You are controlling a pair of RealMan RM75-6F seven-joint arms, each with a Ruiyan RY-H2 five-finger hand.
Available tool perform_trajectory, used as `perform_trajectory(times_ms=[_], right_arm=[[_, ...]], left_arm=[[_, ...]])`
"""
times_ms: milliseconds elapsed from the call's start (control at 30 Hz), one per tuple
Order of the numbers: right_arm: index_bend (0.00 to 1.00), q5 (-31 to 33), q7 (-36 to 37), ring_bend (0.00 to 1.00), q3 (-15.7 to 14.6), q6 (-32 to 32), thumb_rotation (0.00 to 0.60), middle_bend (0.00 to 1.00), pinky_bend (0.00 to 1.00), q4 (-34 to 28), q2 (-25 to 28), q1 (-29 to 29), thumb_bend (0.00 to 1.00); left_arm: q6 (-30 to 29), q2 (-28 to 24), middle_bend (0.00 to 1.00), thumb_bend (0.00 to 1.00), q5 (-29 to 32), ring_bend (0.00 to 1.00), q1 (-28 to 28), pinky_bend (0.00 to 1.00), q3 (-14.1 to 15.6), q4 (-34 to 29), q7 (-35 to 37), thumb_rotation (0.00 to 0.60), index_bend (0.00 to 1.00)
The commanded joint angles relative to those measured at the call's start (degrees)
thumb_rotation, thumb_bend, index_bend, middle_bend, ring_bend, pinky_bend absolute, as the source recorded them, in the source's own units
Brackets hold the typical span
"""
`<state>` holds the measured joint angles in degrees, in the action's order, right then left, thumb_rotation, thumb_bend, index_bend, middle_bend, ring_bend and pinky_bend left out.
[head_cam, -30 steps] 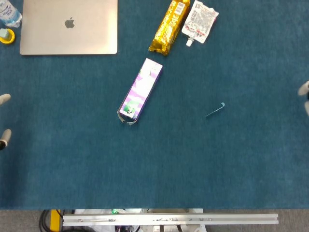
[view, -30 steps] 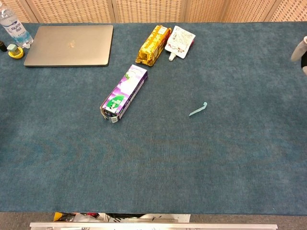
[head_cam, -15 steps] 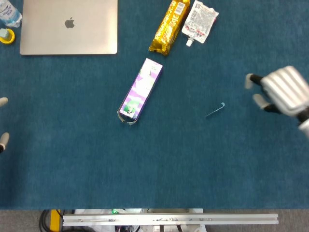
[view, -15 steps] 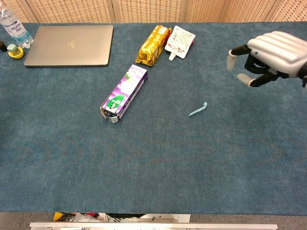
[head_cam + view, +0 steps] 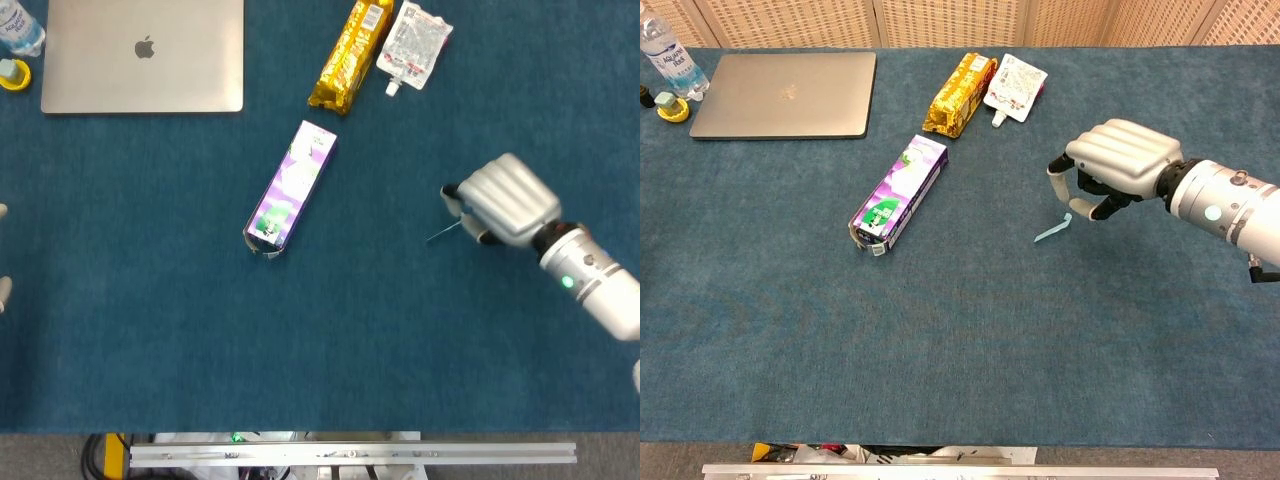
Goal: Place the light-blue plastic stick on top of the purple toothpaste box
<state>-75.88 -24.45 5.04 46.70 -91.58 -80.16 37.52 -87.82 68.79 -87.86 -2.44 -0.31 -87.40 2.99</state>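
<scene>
My right hand (image 5: 1110, 180) hung empty, fingers apart, just above the blue stick (image 5: 1052, 229); next I needed to pinch it and carry it toward 9 o'clock to the purple box (image 5: 898, 192).

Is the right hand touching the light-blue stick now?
Cannot tell. In the head view the right hand overlaps the light-blue stick, hiding any contact or gap.

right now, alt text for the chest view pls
The right robot hand hovers just above one end of a light-blue plastic stick lying on a blue table. A purple toothpaste box lies further left.
</scene>
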Motion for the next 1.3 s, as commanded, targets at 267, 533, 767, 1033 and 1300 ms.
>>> perform_trajectory(times_ms=[267, 533, 767, 1033, 1300], right_arm=[[0.55, 1.26, -1.24, 1.00, -1.67, -0.72, 0.600, 1.00, 1.00, 3.89, -3.74, 1.34, 0.29], [0.55, 1.92, -1.38, 1.00, -2.08, -0.96, 0.600, 1.00, 1.00, 6.07, -5.72, 2.34, 0.29], [0.55, 3.24, -2.54, 1.00, -2.21, -1.61, 0.600, 1.00, 1.00, 7.25, -7.23, 3.41, 0.29], [0.55, 4.15, -3.46, 1.00, -2.66, -1.90, 0.600, 1.00, 1.00, 8.45, -8.70, 4.24, 0.29], [0.55, 5.00, -3.52, 1.00, -2.79, -1.68, 0.600, 1.00, 1.00, 9.17, -9.25, 4.68, 0.29]], left_arm=[[0.16, -0.15, 0.14, 0.26, -0.17, 0.14, 0.00, 0.10, 0.00, 0.12, 0.60, 0.600, 0.21], [0.58, -0.39, 0.14, 0.26, -0.08, 0.14, -0.15, 0.10, -0.08, 0.04, 0.68, 0.600, 0.21], [0.74, -0.53, 0.14, 0.26, 0.20, 0.14, -0.20, 0.10, -0.28, 0.29, 1.22, 0.600, 0.21], [1.06, -0.40, 0.14, 0.26, 0.72, 0.14, 0.00, 0.10, -0.21, 1.08, 1.56, 0.600, 0.21], [0.93, -0.36, 0.14, 0.26, 0.68, 0.14, 0.06, 0.10, -0.32, 1.47, 2.00, 0.600, 0.21]])
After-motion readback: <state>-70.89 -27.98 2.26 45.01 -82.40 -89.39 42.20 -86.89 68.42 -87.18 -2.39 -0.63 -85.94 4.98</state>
